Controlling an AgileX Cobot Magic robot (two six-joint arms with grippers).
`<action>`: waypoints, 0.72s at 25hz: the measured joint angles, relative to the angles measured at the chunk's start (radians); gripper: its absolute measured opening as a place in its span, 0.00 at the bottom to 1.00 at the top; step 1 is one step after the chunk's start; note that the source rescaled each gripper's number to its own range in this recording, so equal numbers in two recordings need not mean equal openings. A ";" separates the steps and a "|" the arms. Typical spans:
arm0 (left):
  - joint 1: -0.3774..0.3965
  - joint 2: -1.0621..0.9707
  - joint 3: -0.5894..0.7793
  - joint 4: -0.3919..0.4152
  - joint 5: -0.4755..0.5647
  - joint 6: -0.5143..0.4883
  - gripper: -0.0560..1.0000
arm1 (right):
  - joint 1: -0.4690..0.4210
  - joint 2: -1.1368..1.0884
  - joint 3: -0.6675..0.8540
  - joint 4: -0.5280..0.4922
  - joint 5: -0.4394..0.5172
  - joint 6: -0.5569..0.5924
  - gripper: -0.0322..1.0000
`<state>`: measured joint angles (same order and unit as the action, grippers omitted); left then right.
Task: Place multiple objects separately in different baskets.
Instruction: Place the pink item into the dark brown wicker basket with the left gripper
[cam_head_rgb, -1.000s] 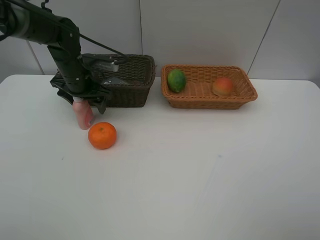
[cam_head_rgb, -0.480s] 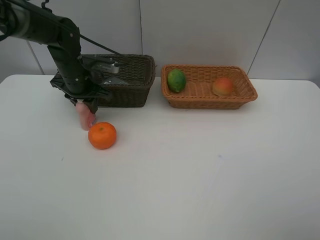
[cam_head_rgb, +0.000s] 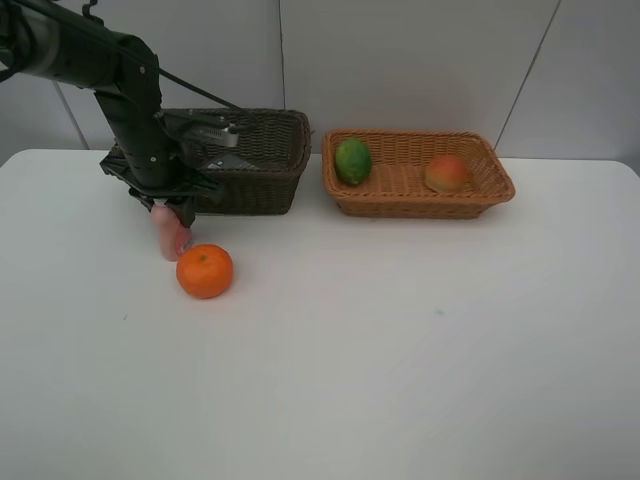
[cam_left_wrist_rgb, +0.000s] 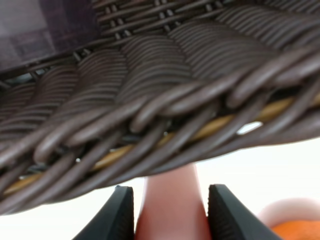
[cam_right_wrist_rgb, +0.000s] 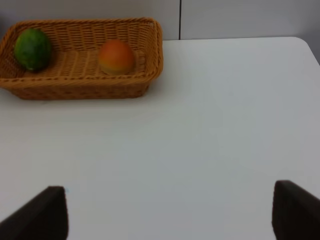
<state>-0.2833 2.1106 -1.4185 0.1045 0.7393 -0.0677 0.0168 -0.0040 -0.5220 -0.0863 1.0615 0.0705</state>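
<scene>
Pink bottle (cam_head_rgb: 170, 235) stood upright on table (cam_head_rgb: 400, 350), just before dark basket (cam_head_rgb: 255, 185). My left gripper (cam_head_rgb: 170, 212) clamped its sides from above; basket rim lay behind, higher. Right gripper (cam_right_wrist_rgb: 170, 220) gaped, far off.

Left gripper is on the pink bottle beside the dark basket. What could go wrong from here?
The left gripper pinches the pink bottle near its top; it might swing or slip on lifting.
The dark basket wall sits very close to the gripper, so a low lift may snag it.
The orange lies close by; a dropped bottle could send it rolling.
</scene>
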 joint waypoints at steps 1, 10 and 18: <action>0.000 0.000 0.000 0.000 0.000 0.000 0.42 | 0.000 0.000 0.000 0.000 0.000 0.000 0.89; 0.000 -0.013 0.000 0.001 0.052 0.001 0.42 | 0.000 0.000 0.000 0.000 0.000 0.000 0.89; -0.005 -0.151 0.002 0.002 0.127 0.001 0.42 | 0.000 0.000 0.000 0.000 0.000 0.000 0.89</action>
<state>-0.2882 1.9595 -1.4166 0.1064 0.8661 -0.0669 0.0168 -0.0040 -0.5220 -0.0863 1.0615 0.0705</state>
